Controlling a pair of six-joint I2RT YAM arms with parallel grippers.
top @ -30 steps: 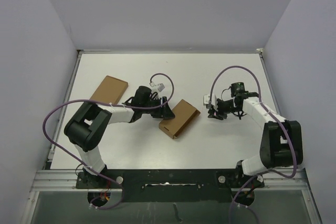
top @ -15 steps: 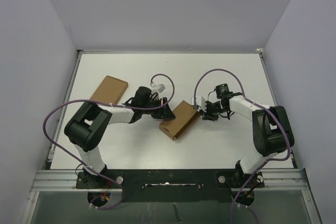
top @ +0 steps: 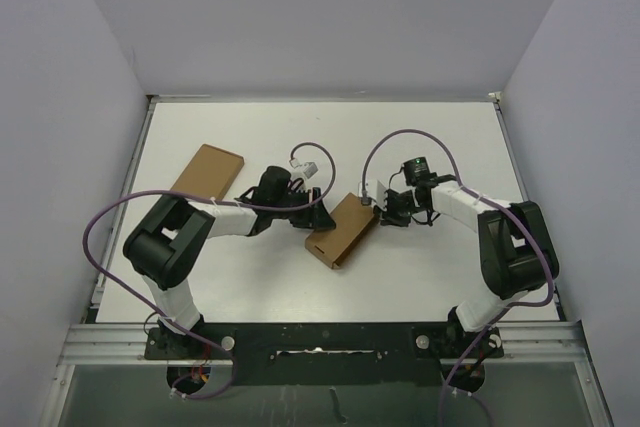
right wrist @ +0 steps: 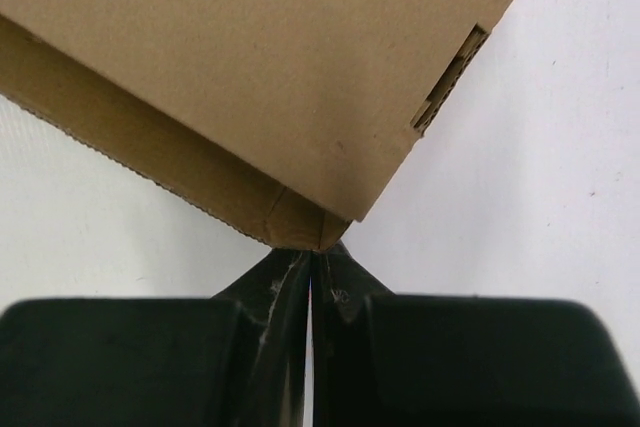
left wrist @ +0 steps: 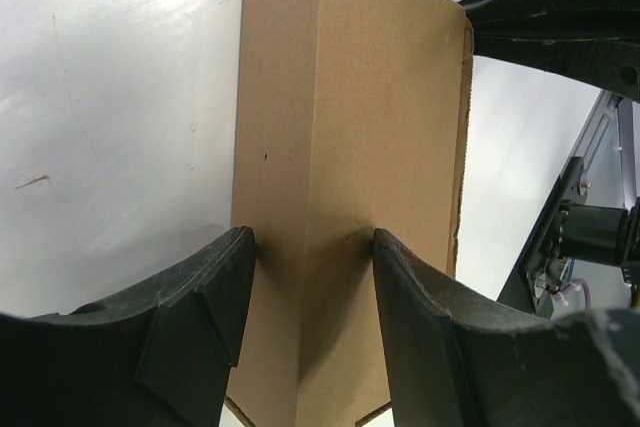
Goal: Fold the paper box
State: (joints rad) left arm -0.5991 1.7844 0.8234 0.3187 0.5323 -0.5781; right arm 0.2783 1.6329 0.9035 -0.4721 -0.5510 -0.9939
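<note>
The paper box [top: 342,228] is a narrow brown cardboard carton lying slantwise mid-table. My left gripper [top: 318,215] is part open on its near-left end. In the left wrist view the two fingers [left wrist: 205,292] rest on adjoining faces of the paper box [left wrist: 350,97], which has a crease running down between them. My right gripper [top: 376,204] is at the carton's far-right end. In the right wrist view it [right wrist: 312,259] is nearly shut, its tips pinching the cardboard edge at the corner of the paper box [right wrist: 250,67].
A wider, flat brown cardboard rectangle [top: 207,171] lies at the back left of the white table [top: 440,277]. Purple cables [top: 405,137] loop over both arms. Grey walls close the table in on three sides.
My right arm has moved slightly left at the carton's end, and its jaws have closed. My left gripper has stayed part open; the carton barely shifted.
</note>
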